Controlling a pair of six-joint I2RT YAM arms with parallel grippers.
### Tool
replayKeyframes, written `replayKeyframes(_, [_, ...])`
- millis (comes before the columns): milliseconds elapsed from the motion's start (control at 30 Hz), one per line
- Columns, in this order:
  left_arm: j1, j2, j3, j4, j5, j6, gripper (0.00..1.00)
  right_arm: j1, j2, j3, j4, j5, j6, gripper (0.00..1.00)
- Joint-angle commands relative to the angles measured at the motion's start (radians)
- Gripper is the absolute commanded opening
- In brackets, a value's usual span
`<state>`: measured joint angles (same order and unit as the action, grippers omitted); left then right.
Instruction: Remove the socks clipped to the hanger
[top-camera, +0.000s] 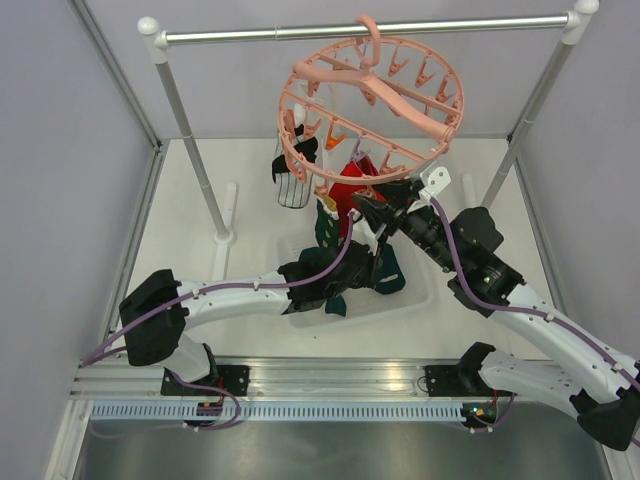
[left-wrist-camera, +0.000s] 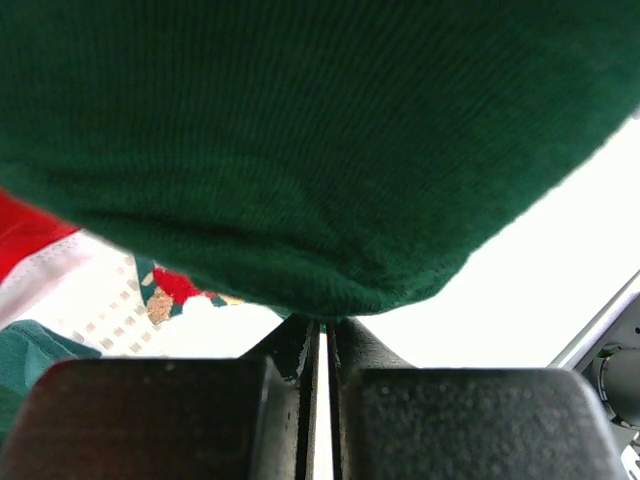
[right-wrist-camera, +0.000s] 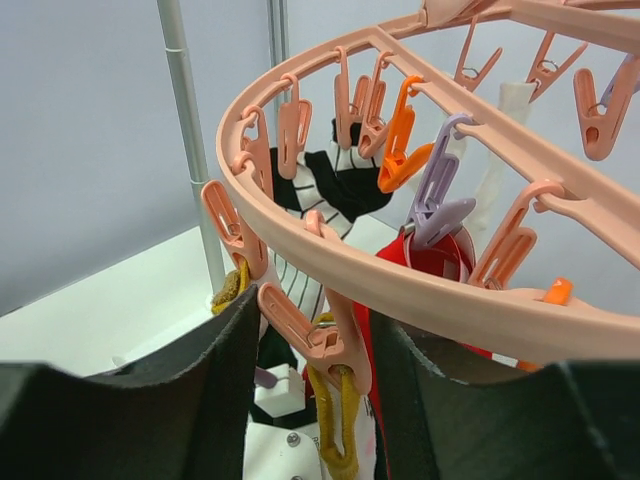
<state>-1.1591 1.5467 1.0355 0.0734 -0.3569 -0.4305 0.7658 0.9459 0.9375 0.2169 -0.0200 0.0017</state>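
Note:
The salmon-pink ring hanger (top-camera: 372, 100) hangs by its hook from the rail. Clipped to it are a white black-striped sock (top-camera: 292, 172), a red sock (top-camera: 348, 192) and a dark green sock (top-camera: 326, 228). My left gripper (top-camera: 362, 258) is below the hanger; in the left wrist view it (left-wrist-camera: 322, 325) is shut on the lower edge of the dark green sock (left-wrist-camera: 300, 150). My right gripper (right-wrist-camera: 318, 320) is open, its jaws on either side of a pink clip (right-wrist-camera: 325, 335) that pinches a mustard-yellow sock edge (right-wrist-camera: 335, 430). The red sock (right-wrist-camera: 440, 255) hangs from a purple clip (right-wrist-camera: 435, 200).
A silver rail (top-camera: 450, 25) on two slanted posts (top-camera: 195, 150) spans the back. A white perforated tray (top-camera: 425, 292) lies under the hanger with a teal sock (top-camera: 390, 275) in it. Grey walls close in the left, right and back sides.

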Motion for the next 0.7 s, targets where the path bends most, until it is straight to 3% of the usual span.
replayKeyframes(0, [-0.011,-0.022,0.038,-0.012,-0.005,-0.022,0.02,0.006,0.005,0.058,0.042,0.014,-0.014,0.49])
replayKeyframes(167, [-0.014,-0.028,0.038,-0.012,-0.01,-0.02,0.02,0.006,0.001,0.049,0.064,0.041,-0.002,0.27])
replayKeyframes(367, [-0.016,-0.043,0.029,-0.012,-0.016,-0.02,0.02,0.006,-0.006,0.044,0.07,0.058,0.026,0.13])
replayKeyframes(667, [-0.017,-0.074,0.005,-0.012,-0.037,-0.02,0.02,0.006,-0.007,0.043,0.067,0.072,0.03,0.11])
